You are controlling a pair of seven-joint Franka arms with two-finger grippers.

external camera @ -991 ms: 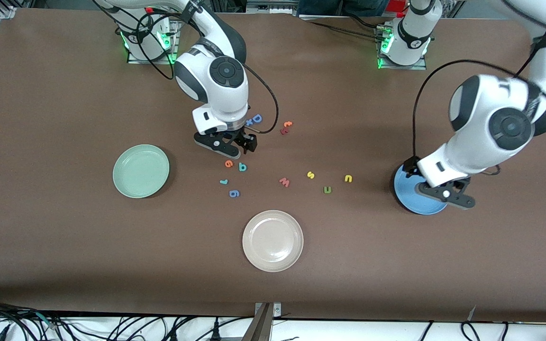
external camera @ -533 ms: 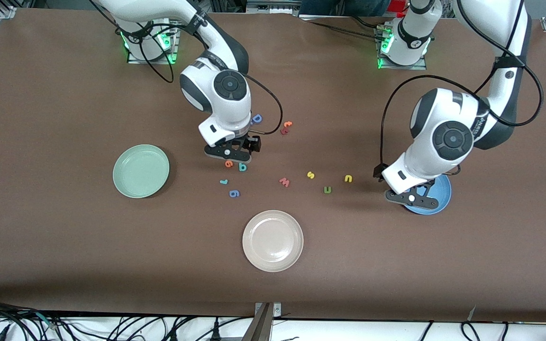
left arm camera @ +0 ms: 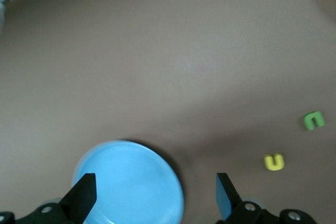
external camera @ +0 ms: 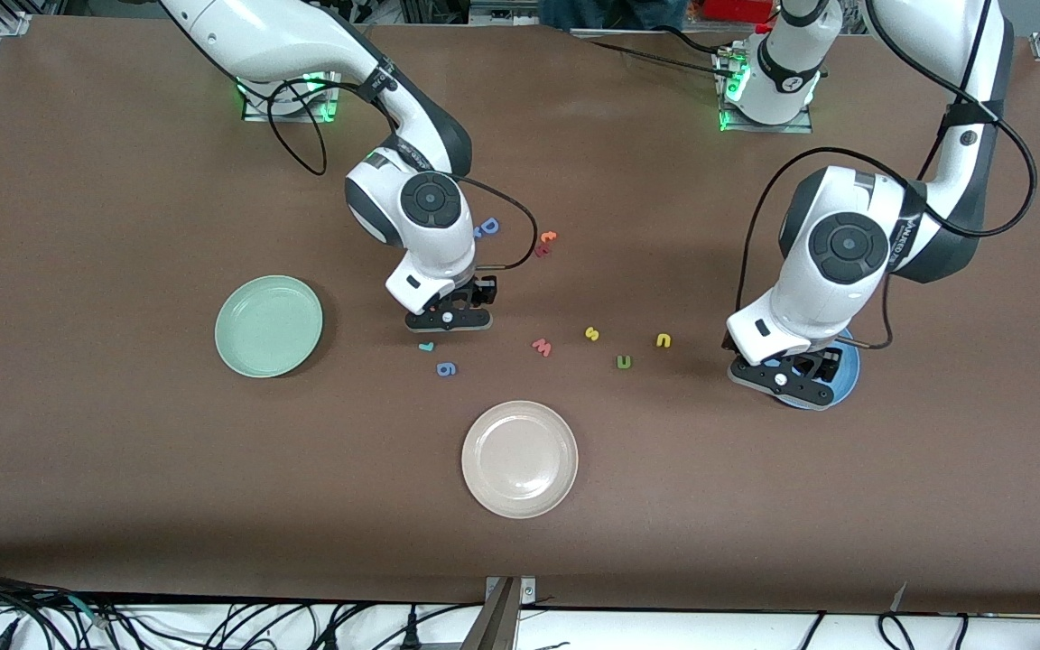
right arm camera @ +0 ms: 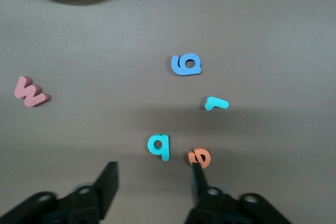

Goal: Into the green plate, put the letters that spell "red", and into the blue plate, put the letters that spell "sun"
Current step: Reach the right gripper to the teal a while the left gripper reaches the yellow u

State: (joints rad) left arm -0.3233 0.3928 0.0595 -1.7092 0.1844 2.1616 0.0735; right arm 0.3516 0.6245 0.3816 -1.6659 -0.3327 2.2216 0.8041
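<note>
My right gripper (right arm camera: 152, 179) hangs low over the table with its jaws apart. The teal "d" (right arm camera: 159, 146) lies just off their tips, and one fingertip (right arm camera: 196, 170) overlaps the orange "e" (right arm camera: 199, 157). The teal "r" (right arm camera: 216, 104) lies close by. In the front view the right gripper (external camera: 448, 320) hides the "e" and "d". The green plate (external camera: 268, 325) sits toward the right arm's end. My left gripper (left arm camera: 155, 198) is open over the rim of the blue plate (left arm camera: 128, 182). The yellow "s" (external camera: 591, 334), yellow "u" (external camera: 663, 340) and green arch letter (external camera: 624, 362) lie mid-table.
A cream plate (external camera: 520, 459) sits nearest the front camera. A blue "g" (external camera: 447, 368) and a pink "w" (external camera: 542, 347) lie among the task letters. A blue capital "D" (external camera: 488, 227) and orange and red letters (external camera: 545, 244) lie nearer the bases.
The right gripper has come down over the "e" and "d", and the r stays put. The left arm has come a little lower over the blue plate.
</note>
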